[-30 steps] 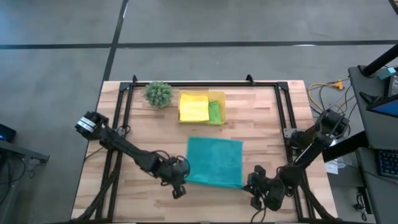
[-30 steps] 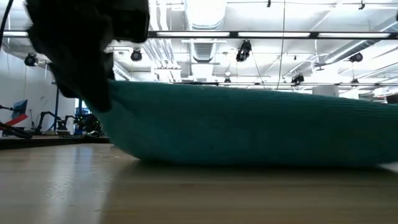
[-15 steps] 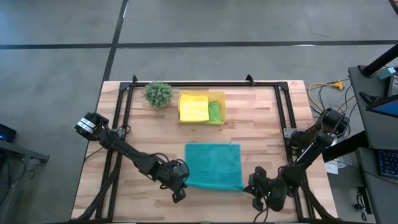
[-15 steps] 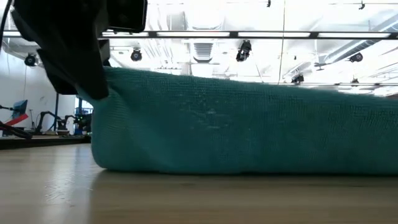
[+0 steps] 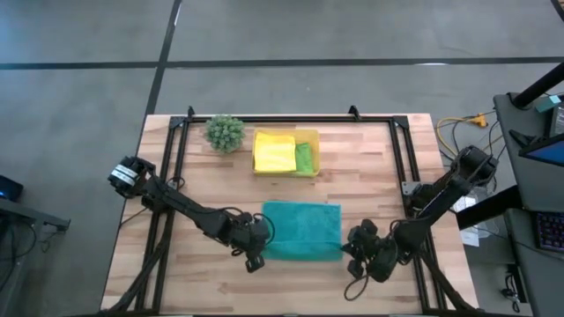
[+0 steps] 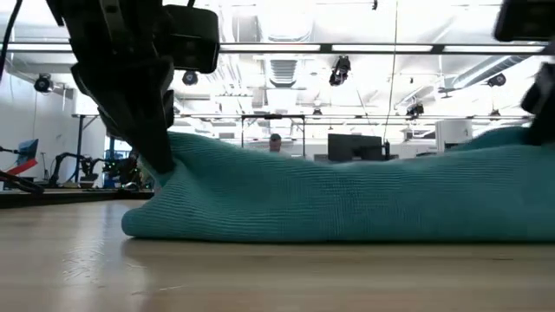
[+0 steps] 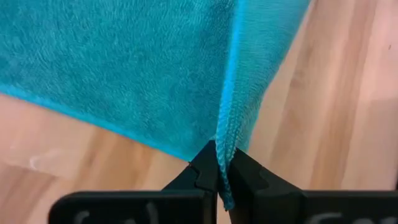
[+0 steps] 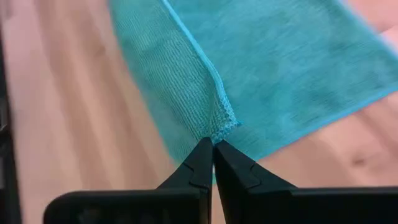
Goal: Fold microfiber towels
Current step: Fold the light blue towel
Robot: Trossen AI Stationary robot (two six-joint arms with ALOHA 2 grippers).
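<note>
On the near half of a wooden table (image 5: 370, 176), two robot arms lift one edge of a teal towel (image 5: 302, 229) in the opening fold of a towel-folding job. The left gripper (image 7: 222, 176) is clamped on a corner of the towel, the hem running straight out from between its closed fingers (image 7: 202, 171), while the right gripper (image 8: 212, 155) pinches the other corner of the same edge, the cloth fanning away just beyond its fingertips. From table height the towel sags in a shallow curve between the two held corners, its lower layer resting flat on the wood.

Ahead of the fingers, well apart across the table, a yellow towel (image 5: 274, 151) and a lime green towel (image 5: 304, 158) sit in a yellow tray (image 5: 308, 136), with a small spiky green plant (image 5: 225, 132) beside it.

To fold cleanly, both grippers would likely need to carry their corners forward together at matching height and pace, keeping the lifted edge taut enough to take out the sag. The raised hem should come down square on the far hem before either pair of fingers lets go; a lagging side would skew the crease, and too hard a pull could drag the lower layer across the wood.
</note>
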